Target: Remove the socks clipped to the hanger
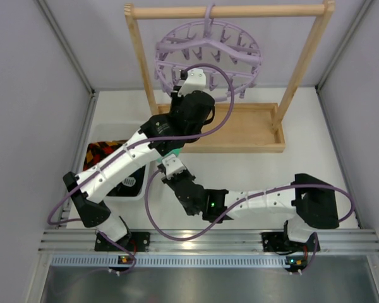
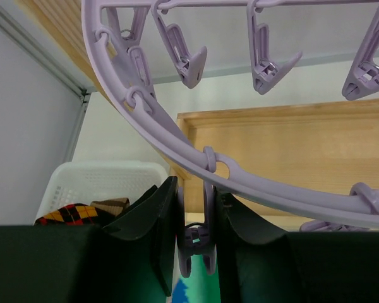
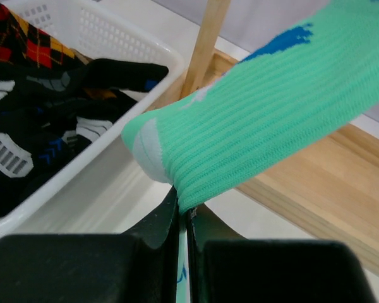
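Under the hanger [image 2: 170, 148], my left jaws are pressed together on one lavender clip [image 2: 196, 243], squeezing it just below the ring's near-left rim. A sliver of the teal sock [image 3: 271, 113] shows directly beneath that clip. I cannot tell from here whether the clip's mouth has let the fabric go.

Lower down, my right jaws are shut tight, pinching the sock's edge just beside its pale patch. From that pinch the sock runs taut, up and away to the right, across the front of the wooden tray [image 3: 316, 189] and toward the clip above. Its long axis is therefore the line between my two sets of jaws, with the clip at the top and my right jaws at the bottom.

The basket [image 3: 114, 47] sits on the worktop [image 1: 316, 145] just left of my right jaws, with argyle and dark socks [image 3: 44, 120] heaped inside. The left arm is the one nearer the basket. As I judge it, the pull should follow the sock's length, down and away from the clip, before swinging left over the basket. The other clips in view hang bare.
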Controlling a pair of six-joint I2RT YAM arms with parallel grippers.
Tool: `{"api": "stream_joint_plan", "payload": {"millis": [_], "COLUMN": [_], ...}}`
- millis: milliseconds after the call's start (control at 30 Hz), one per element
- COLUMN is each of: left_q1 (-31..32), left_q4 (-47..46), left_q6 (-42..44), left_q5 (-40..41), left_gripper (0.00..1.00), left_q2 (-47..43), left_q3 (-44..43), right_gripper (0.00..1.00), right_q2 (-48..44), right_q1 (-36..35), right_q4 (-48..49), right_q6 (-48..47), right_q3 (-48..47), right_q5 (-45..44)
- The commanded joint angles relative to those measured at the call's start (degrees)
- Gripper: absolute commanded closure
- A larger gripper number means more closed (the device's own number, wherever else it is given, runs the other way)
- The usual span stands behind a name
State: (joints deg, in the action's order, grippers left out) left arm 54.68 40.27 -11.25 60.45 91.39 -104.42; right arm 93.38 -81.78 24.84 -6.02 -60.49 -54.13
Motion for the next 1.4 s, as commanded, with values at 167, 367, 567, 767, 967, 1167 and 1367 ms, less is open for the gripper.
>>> {"api": "stream_joint_plan", "payload": {"millis": [167,367,567,767,967,1167,1367], "left_q1": [-0.62,-2.12,-2.12,-2.12,-2.12,-2.12,-2.82], "left_q4": [-1.34,-1.16,-0.99,-0.90,-1.16,-3.26,-4.59], "left_q6": [-0.89,-0.44,-1.59,-1.50,-1.59,-5.71,-6.77], "left_q5": [-4.80,-8.41,-8.33,-13.76,-17.73,-9.66,-1.74], "left_gripper": [0.81,0.41,0.02,0.02,0.02,0.02,0.02], "left_q2": [-3.06,-6.57,-14.20,-24.76,-36.45,-43.22,-45.95], "left_q3": [0.97,2.73,7.47,11.52,13.36,15.56,18.29], "right_gripper": [1.00,1.00,1.00,1.00,1.00,1.00,1.00], "right_q2": [-8.73,-15.32,-19.55,-20.70,-16.85,-4.57,19.23], "right_q1": [-0.49,2.41,8.38,13.56,14.54,14.98,17.44], "right_q4": [0.83,1.87,1.79,2.49,0.30,-1.02,-10.85], "right_q6": [7.41,14.36,16.13,15.52,12.35,9.98,9.71], "right_q3": [11.70,22.77,24.81,21.39,8.41,-9.86,-38.23], "right_q5": [3.31,16.82,24.40,37.05,44.88,51.57,57.21]}}
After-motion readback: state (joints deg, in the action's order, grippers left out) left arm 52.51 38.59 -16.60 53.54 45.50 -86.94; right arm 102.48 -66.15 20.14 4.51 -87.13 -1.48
